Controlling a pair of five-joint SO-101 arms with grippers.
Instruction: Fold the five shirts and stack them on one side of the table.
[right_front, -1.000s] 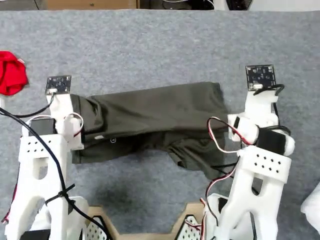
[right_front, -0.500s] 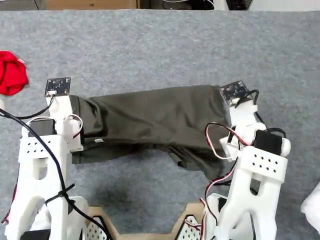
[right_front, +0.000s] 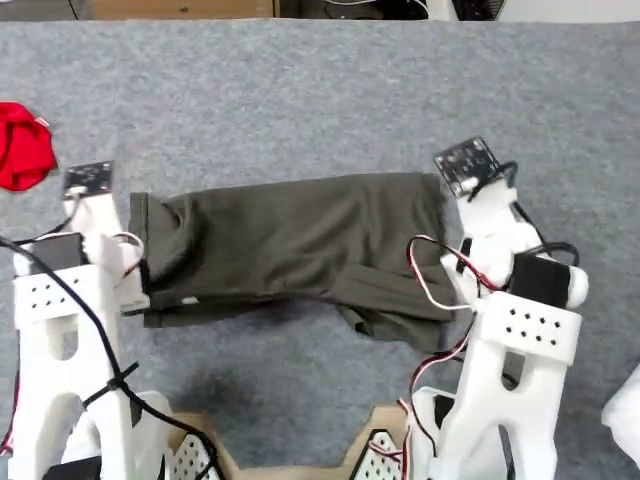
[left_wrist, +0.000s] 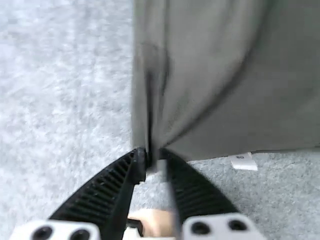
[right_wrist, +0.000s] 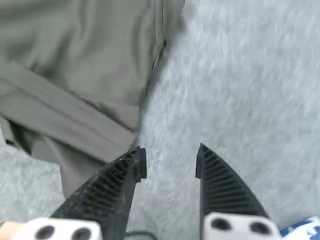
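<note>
A dark olive shirt (right_front: 300, 240) lies partly folded across the middle of the grey table. My left gripper (left_wrist: 152, 157) is shut on the shirt's (left_wrist: 215, 75) left edge, pinching a fold of cloth between its black fingers. In the high view that arm (right_front: 75, 270) stands at the shirt's left end. My right gripper (right_wrist: 170, 160) is open well above the table, beside the shirt's (right_wrist: 80, 75) right edge, with nothing between its fingers. Its arm (right_front: 500, 260) stands at the shirt's right end.
A crumpled red shirt (right_front: 22, 145) lies at the far left edge of the table. Something white (right_front: 625, 410) shows at the lower right edge. The grey cloth-covered table (right_front: 320, 90) stretches open beyond the shirt.
The left arm has pulled the shirt's left edge farther left. The right arm has let go of the shirt's right edge and turned inward beside it.
</note>
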